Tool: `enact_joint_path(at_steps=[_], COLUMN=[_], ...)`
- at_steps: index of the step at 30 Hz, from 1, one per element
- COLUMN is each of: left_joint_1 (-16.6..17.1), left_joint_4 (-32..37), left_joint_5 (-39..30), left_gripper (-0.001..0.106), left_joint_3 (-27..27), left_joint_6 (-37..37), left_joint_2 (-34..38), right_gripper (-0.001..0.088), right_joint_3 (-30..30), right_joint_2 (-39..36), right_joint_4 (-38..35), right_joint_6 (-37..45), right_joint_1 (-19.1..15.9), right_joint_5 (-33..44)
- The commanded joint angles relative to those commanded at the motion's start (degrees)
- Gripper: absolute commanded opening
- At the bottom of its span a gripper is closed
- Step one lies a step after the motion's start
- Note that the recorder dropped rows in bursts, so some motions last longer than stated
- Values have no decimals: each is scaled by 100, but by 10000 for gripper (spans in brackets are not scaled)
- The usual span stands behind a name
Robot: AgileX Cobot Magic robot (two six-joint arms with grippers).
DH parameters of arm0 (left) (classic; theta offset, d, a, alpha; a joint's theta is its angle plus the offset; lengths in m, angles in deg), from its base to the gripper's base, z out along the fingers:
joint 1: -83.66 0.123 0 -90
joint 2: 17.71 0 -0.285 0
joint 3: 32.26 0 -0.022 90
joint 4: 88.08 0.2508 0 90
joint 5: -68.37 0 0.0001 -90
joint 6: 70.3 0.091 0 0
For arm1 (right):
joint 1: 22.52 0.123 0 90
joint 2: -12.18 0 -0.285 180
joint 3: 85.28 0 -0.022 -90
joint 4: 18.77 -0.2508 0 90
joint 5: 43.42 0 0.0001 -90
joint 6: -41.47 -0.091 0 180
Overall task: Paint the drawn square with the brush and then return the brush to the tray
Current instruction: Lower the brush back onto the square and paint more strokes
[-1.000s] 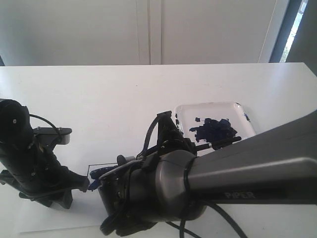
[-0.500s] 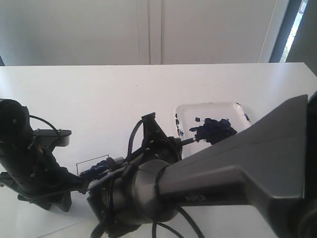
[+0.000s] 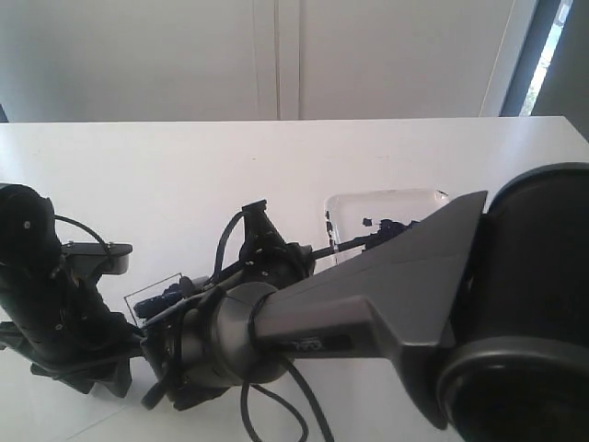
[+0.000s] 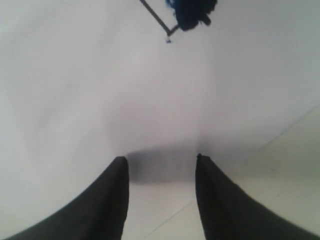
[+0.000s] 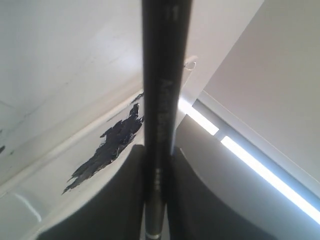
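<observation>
The right gripper (image 5: 156,165) is clamped on the long thin black brush handle (image 5: 160,90), which runs straight out between its two dark jaws. Across the last second this arm has swept steadily sideways over the small black-outlined drawn square (image 3: 147,296). Its bulky wrist now sits just beside the square's near edge and hides part of it. The brush slants away from the square toward the shallow white rectangular tray (image 3: 359,207), and I cannot make out its tip under the wrist.

More of the outline shows than a second ago, with a dark blue smear (image 3: 167,296) inside it. I take this to be a painting stroke in progress, with the square only partly covered.

The left gripper (image 4: 161,157) hangs just beside the square on the side away from the tray. Its jaws are spread and empty, low over the white sheet, and it has hardly moved.

The tray lies well apart from the square, half hidden by the right arm, with its blue-black paint blob (image 3: 391,226) showing. Returning the brush is not yet done.
</observation>
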State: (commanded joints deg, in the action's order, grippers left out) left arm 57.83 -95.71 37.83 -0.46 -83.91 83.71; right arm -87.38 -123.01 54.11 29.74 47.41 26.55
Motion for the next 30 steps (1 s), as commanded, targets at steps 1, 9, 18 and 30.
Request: enact_joint_path(at_steps=[1, 9, 18, 30], left_joint_1=[0, 13, 528, 756], left_joint_4=[0, 0, 44, 33], left_joint_5=[0, 432, 847, 825], left_gripper=[478, 478, 478, 478], left_joint_3=[0, 0, 0, 0], left_joint_6=[0, -124, -200, -202], left_joint_2=[0, -147, -303, 434], right_gripper=[0, 0, 0, 0], right_joint_3=[-39, -51, 81, 140], right_joint_2=[0, 0, 0, 39], right_joint_4=[18, -705, -774, -949], right_joint_6=[14, 294, 416, 416], right_joint_1=[2, 2, 270, 448], right_joint_5=[0, 0, 0, 0])
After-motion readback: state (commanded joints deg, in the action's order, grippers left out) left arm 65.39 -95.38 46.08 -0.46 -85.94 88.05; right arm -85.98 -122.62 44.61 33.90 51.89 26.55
